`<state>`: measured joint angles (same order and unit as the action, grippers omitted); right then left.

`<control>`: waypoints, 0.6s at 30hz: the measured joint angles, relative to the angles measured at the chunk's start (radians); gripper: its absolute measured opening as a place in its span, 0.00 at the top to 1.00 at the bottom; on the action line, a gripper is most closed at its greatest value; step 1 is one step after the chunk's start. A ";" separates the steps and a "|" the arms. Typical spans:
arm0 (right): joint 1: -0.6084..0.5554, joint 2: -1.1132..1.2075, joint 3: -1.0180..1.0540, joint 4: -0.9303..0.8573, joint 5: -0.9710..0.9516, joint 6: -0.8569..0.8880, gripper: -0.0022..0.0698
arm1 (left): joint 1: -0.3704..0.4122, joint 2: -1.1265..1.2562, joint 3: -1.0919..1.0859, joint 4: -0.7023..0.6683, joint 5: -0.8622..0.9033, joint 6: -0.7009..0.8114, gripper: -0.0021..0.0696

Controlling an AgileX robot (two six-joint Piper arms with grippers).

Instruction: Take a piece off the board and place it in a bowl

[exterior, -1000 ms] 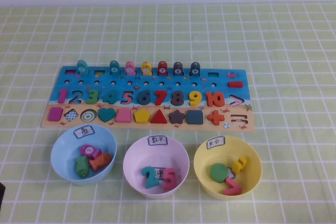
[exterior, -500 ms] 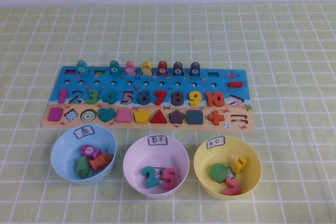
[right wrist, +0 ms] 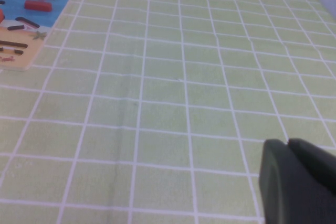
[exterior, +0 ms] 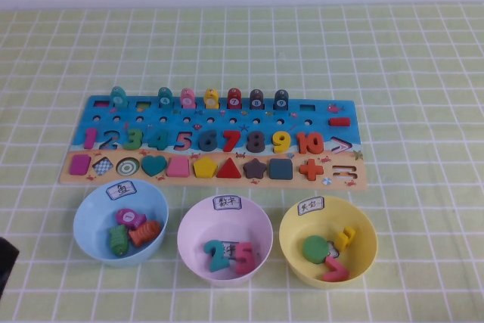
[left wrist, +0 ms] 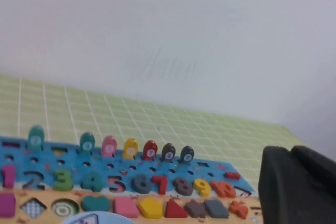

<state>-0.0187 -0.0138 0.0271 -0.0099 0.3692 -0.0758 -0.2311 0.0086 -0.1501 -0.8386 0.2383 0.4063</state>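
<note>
Magenta-purple, the piece [exterior: 79, 164] sits in the leftmost slot of the tan strip of the board [exterior: 212, 115], seen from the high view. Three bowls line the near side of the board: a light blue bowl [exterior: 87, 213], a pale pink bowl [exterior: 193, 225] and the yellow bowl [exterior: 363, 225] with its white label on the rim. A dark corner at the lower left edge is the left arm [exterior: 6, 262], well apart from the piece and on the light blue bowl's side.

From the left wrist view, the left gripper [left wrist: 296, 187] shows as a dark block with its fingers pressed together (nothing between them); the board [left wrist: 131, 174] lies beyond it and the piece [left wrist: 6, 204] is at the board's far end from the gripper.

From the right wrist view, the right gripper [right wrist: 296, 182] hangs over green checked cloth [right wrist: 173, 93], the board's end [right wrist: 21, 30] well away from it; its fingers are shut with nothing between them.
</note>
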 joint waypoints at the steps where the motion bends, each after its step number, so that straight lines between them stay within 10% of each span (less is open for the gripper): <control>1: 0.000 0.000 0.000 0.000 0.000 0.000 0.99 | 0.000 0.026 -0.039 0.028 0.021 0.031 0.98; 18: 0.000 0.000 0.000 0.000 0.000 0.000 0.99 | 0.000 0.833 -0.636 0.734 0.591 -0.124 0.98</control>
<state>-0.0187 -0.0138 0.0271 -0.0099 0.3692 -0.0758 -0.2311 0.8419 -0.7865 -0.1050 0.8290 0.2828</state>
